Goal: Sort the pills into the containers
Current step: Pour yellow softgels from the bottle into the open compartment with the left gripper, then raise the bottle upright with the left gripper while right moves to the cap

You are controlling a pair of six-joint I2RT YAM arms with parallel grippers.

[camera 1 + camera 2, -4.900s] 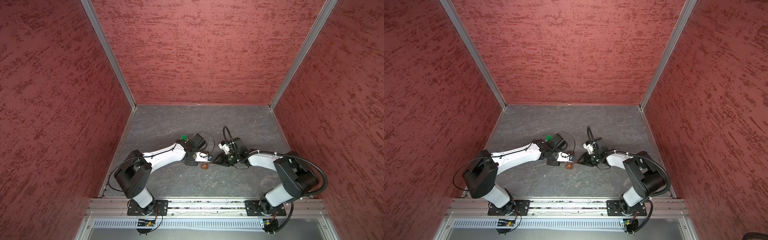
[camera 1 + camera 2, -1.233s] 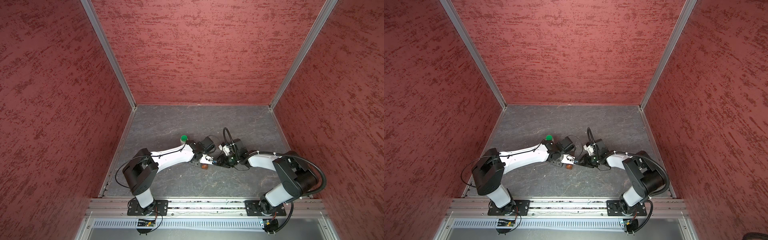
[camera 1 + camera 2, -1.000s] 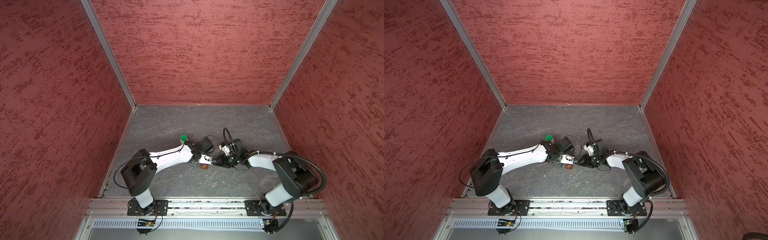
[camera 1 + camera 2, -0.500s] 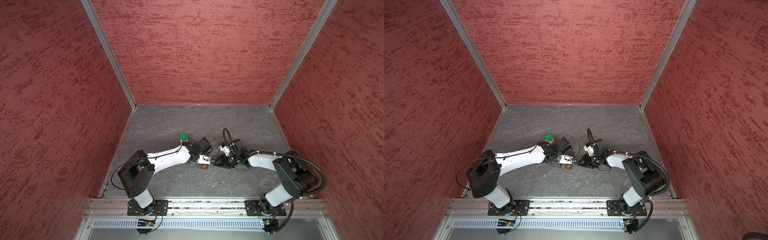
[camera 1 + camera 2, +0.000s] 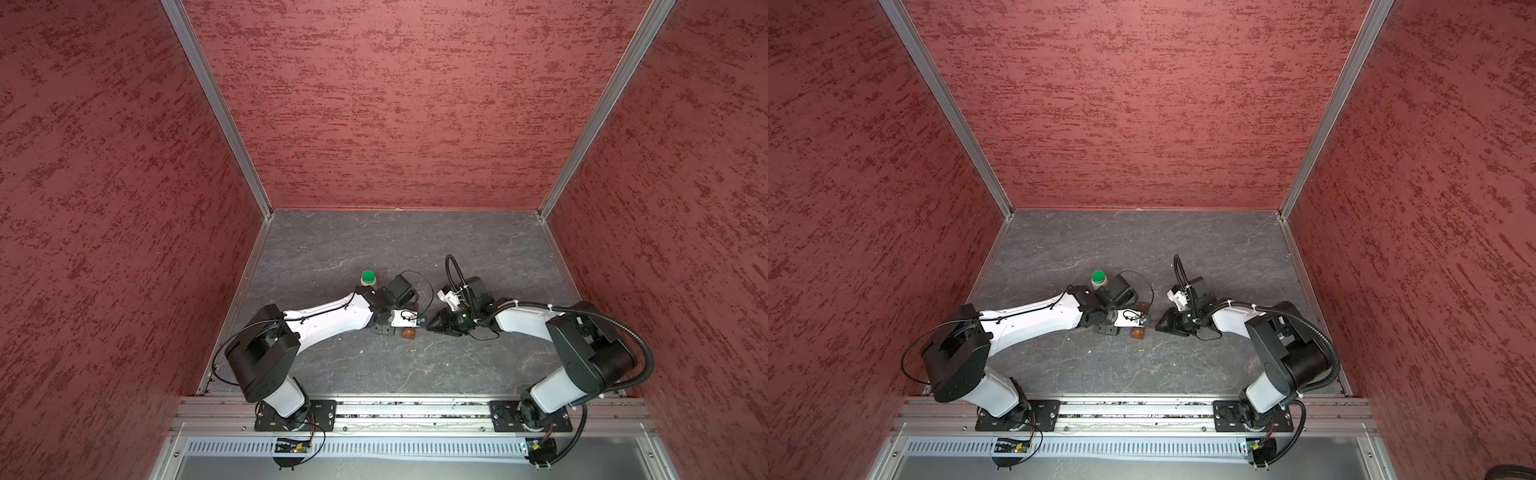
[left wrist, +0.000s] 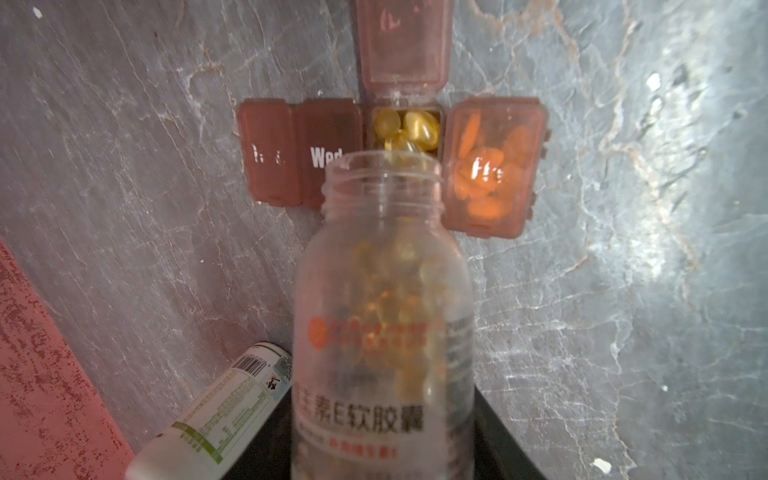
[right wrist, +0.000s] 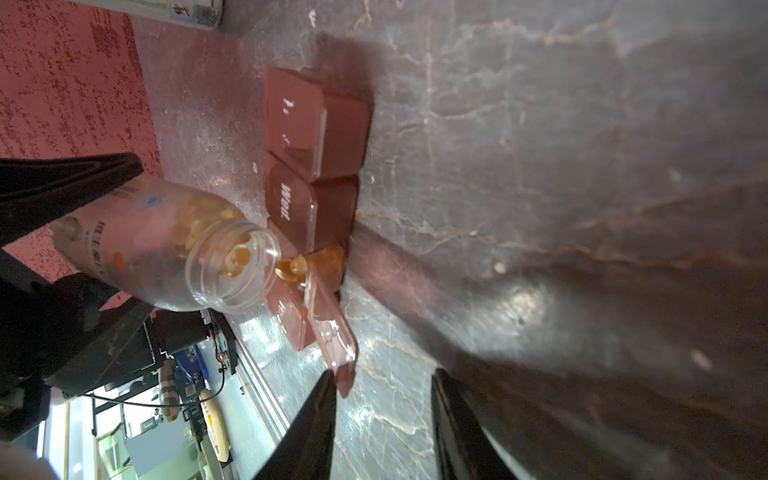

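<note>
in a top view the white bottle (image 5: pixel 368 277) with the green cap stands just beside the left arm's wrist, so a wide swing back could knock it over. the left gripper (image 7: pixel 120 232) has its fingers clamped on a clear bottle (image 6: pixel 384 316), tipped with its open mouth low over the brown pill box (image 6: pixel 270 153) on the grey surface (image 6: pixel 623 291). the pills (image 6: pixel 409 129), yellow and glossy, heap up to the rim of the one open cell (image 6: pixel 368 129), and more crowd the bottle's neck; i judge that any further tilt would send out several at once, to skid off the shut lid marked wed beside it and roll away over the surface. the shut cell on the other side holds orange pills (image 6: pixel 490 166). the open lid (image 6: pixel 403 41) sticks out towards the right gripper (image 7: pixel 382 374), whose fingers stand apart with one tip just at the lid's free edge and nothing clamped; if that finger slips, the lid may swing back across the stream, or the light box, which nothing pins down, may slide from under the mouth.
</note>
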